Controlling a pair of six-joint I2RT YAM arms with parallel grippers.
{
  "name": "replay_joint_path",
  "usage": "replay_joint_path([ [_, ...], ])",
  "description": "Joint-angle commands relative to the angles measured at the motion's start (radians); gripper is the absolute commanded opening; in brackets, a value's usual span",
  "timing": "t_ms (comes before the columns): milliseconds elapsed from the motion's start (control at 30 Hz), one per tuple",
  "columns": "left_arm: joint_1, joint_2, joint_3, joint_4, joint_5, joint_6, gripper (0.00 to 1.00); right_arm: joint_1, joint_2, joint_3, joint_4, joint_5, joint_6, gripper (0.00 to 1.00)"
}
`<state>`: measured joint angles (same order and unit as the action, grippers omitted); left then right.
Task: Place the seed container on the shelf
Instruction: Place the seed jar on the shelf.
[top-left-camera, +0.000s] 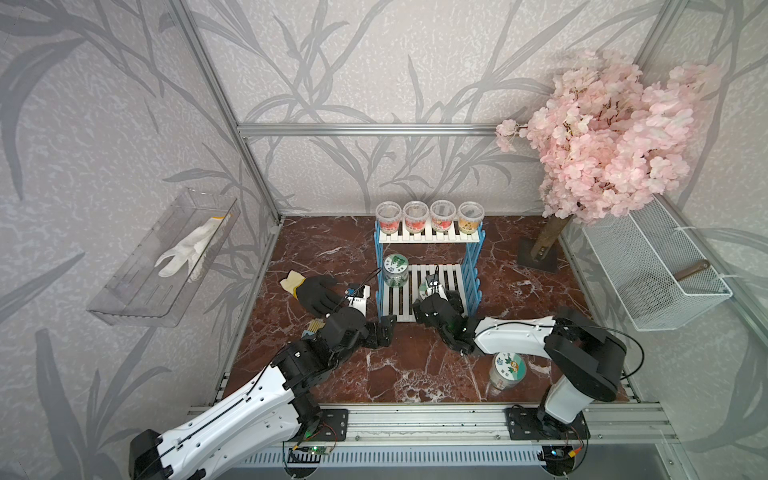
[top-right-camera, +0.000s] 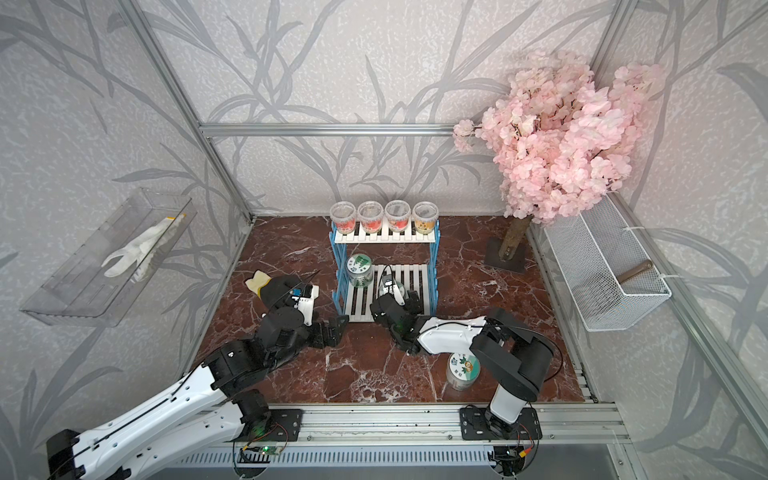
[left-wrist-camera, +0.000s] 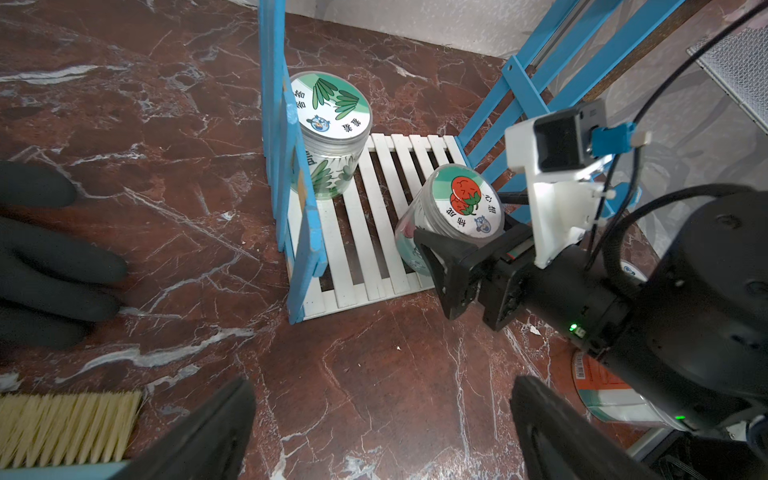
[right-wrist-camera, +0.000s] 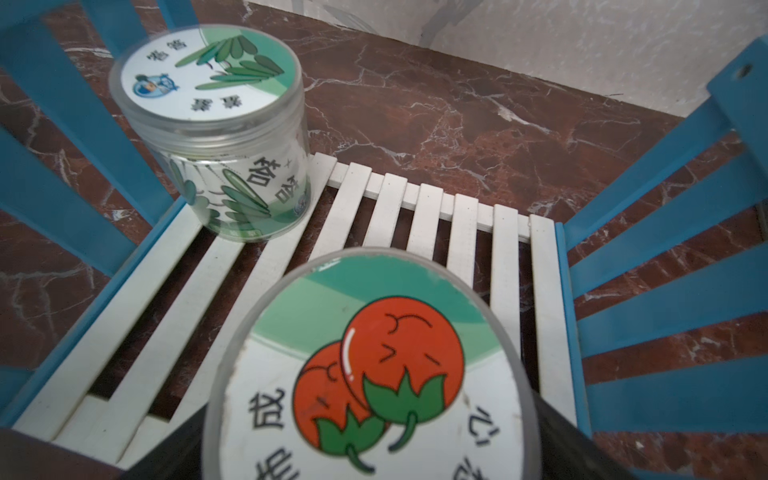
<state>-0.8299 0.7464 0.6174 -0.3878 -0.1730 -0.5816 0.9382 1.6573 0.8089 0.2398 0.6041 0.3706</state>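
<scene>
The shelf (top-left-camera: 473, 270) stands mid-table, blue-sided with white slats. A clear seed container with a tomato lid (left-wrist-camera: 457, 208) rests on the lower tier (right-wrist-camera: 465, 232) near its front. My right gripper (top-left-camera: 432, 293) is open, one finger on each side of this jar. A second seed container with a green-leaf lid (top-left-camera: 395, 270) stands at the tier's back left corner. A third one (top-left-camera: 508, 370) sits on the table beside the right arm. My left gripper (left-wrist-camera: 382, 415) hangs open and empty over bare table, just left of the shelf's front.
Several small cups (top-left-camera: 428, 214) fill the shelf's top tier. A black glove (top-left-camera: 320, 293) and a brush (left-wrist-camera: 62, 428) lie left of the shelf. A pink blossom tree (top-left-camera: 602, 137) and a wire basket (top-left-camera: 656, 274) stand at the right. A clear wall tray (top-left-camera: 137, 291) is at the left.
</scene>
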Motion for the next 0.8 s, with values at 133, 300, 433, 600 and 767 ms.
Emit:
replay_joint_path([
  [133, 0.006, 0.015, 0.009, 0.01, 0.019, -0.001, 1.0, -0.021, -0.104, 0.127, -0.327, -0.112, 0.067, 0.99],
  [300, 0.007, 0.024, 0.011, 0.006, 0.025, 0.006, 1.0, -0.021, -0.131, 0.172, -0.43, -0.146, 0.122, 0.99],
  [433, 0.009, 0.027, 0.014, 0.004, 0.023, 0.005, 1.0, -0.022, -0.1, 0.223, -0.468, -0.139, 0.153, 1.0],
  [600, 0.01, 0.027, 0.019, -0.003, 0.029, 0.004, 1.0, -0.021, -0.037, 0.281, -0.484, -0.116, 0.187, 1.0],
  [767, 0.012, 0.025, 0.021, -0.017, 0.032, 0.003, 1.0, -0.073, 0.011, 0.326, -0.522, -0.138, 0.23, 1.0],
])
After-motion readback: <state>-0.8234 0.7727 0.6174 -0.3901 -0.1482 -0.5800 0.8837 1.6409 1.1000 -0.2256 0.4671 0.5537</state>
